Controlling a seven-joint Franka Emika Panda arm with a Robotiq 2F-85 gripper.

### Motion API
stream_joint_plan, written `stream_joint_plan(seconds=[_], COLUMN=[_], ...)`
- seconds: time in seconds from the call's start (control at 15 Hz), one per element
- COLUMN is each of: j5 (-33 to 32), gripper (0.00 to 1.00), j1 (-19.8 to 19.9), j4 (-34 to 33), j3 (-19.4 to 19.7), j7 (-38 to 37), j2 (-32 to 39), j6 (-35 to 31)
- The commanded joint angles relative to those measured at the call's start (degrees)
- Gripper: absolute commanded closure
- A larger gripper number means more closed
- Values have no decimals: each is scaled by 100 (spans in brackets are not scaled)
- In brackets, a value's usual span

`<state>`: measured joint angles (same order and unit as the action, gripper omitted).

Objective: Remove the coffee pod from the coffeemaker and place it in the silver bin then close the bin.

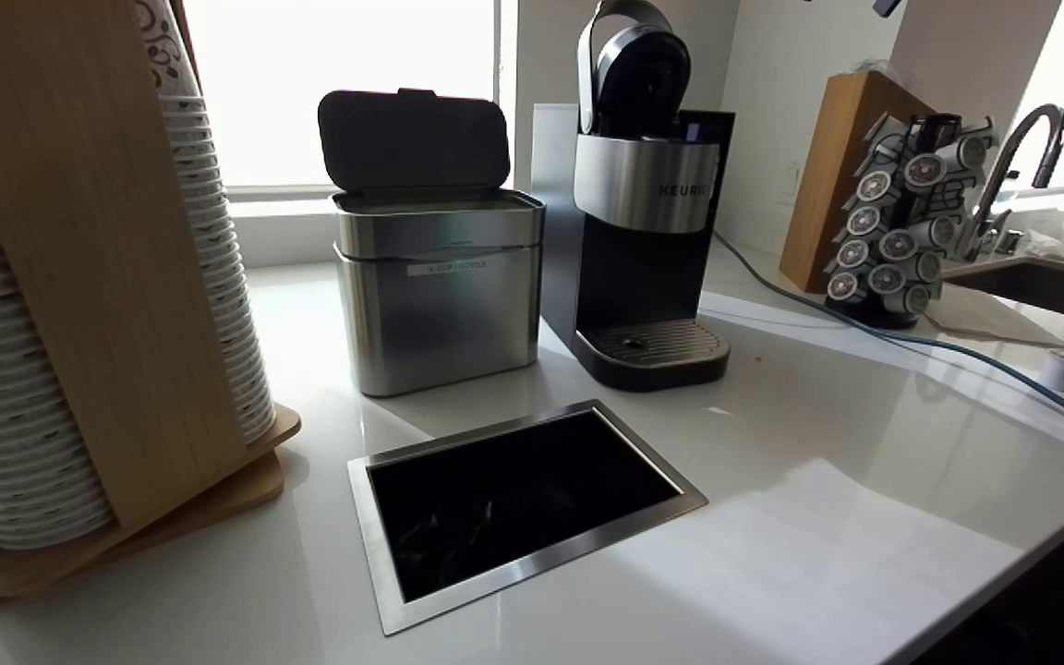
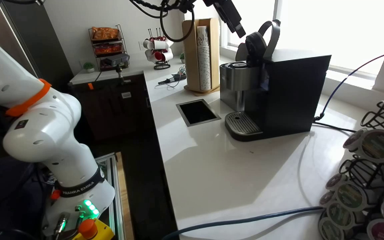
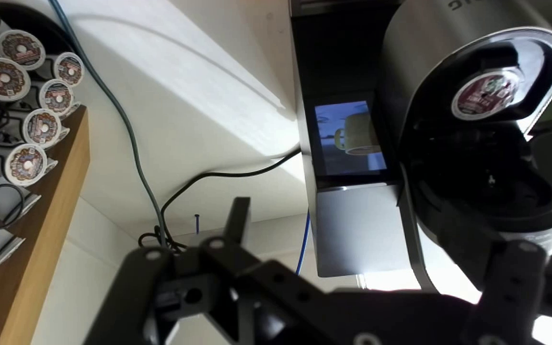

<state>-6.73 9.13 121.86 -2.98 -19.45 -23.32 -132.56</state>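
Note:
The coffeemaker (image 1: 647, 185) stands on the counter with its rounded top and handle raised; it also shows in an exterior view (image 2: 288, 96) and the wrist view (image 3: 360, 227). A coffee pod (image 3: 484, 95) with a maroon lid sits in its open holder in the wrist view. The silver bin (image 1: 449, 314) stands beside it with its black lid up; in an exterior view (image 2: 235, 100) it is partly hidden behind the coffeemaker. My gripper (image 3: 352, 230) is open and empty, fingers wide apart. In an exterior view the gripper (image 2: 240, 30) is above and near the raised top.
A rectangular steel-rimmed opening (image 1: 541, 573) lies in the counter before the bin. A wooden cup holder (image 1: 107, 231) stands beside it. A wire pod rack (image 1: 901, 222), a wooden board (image 1: 818, 185) and a blue cable (image 1: 985, 356) lie past the coffeemaker.

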Motion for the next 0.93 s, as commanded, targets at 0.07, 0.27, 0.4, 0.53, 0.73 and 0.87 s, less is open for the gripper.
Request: stream_joint_plan(seconds=[0.07,0.27,0.4,0.53,0.73,0.87], j5=[-23,-22,-8,64,312,504], gripper=[0,0,0,0,0,0], j1=[-47,-46,-67,-141,-316,-487], j4=[-10,-1,-27,-120,-301,-457], j3=[42,42,12,-90,-202,-251], j7=[-12,-12,-41,-211,-467,-429], j2=[-17,-26,20,192,468,618], j6=[14,14,-24,-181,-407,-239])
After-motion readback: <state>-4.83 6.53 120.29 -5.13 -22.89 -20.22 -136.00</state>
